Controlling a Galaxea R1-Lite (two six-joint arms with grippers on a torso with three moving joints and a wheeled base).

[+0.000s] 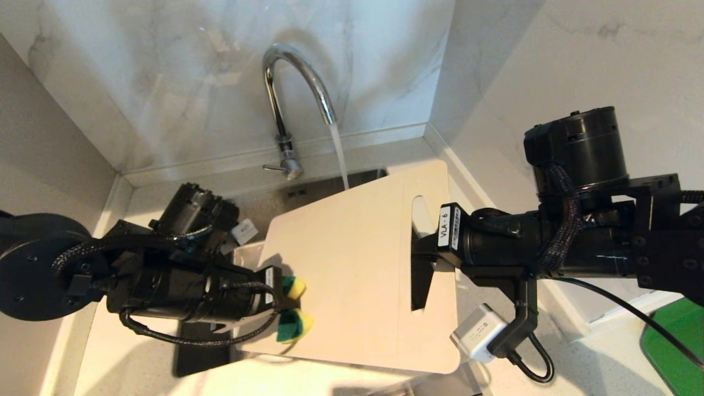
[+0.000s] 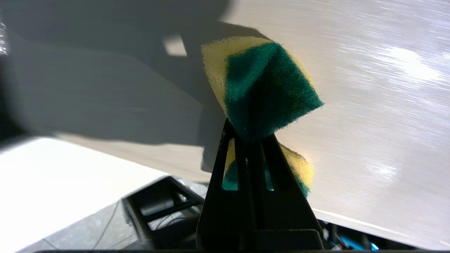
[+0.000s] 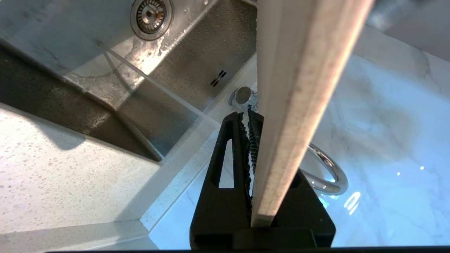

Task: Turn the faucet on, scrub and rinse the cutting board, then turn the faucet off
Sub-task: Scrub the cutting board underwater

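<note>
Gripping the thin, stiff, wet-slick cutting board (image 1: 352,264) by its handle end over the sink (image 3: 197,63), keep your right hand (image 1: 426,264) clamped while the left hand (image 1: 278,302), clamped on the soft sponge (image 1: 294,308), scrubs.

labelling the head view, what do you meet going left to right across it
left hand → sponge → cutting board → right hand → green tray. The faucet stands behind, over the board's left part, so it is left out.
</note>
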